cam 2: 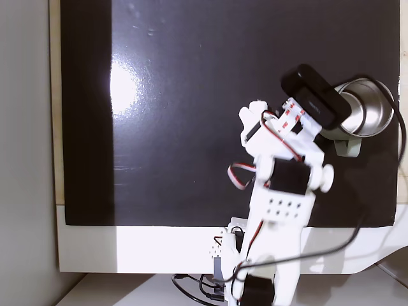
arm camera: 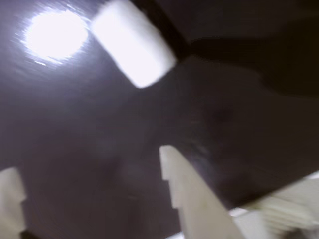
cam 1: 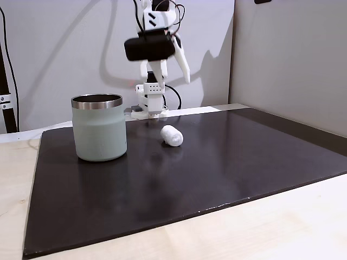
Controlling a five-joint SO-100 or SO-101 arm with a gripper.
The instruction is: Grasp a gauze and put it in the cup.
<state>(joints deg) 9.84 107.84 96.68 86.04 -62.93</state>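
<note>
I see the gauze (cam 1: 172,135) lying on its side on the dark mat (cam 1: 227,162), just right of the cup (cam 1: 100,128) in the front fixed view, and nothing touches it. To grasp it well, I judge I should lower the gripper (arm camera: 92,174) until its fingers straddle the roll across its short width, then close gently. The arm (cam 2: 280,185) is raised over the far part of the mat, its wrist tipped downward. In the wrist view the jaws stand apart and hold nothing, with the gauze (arm camera: 133,42) ahead of them.
</note>
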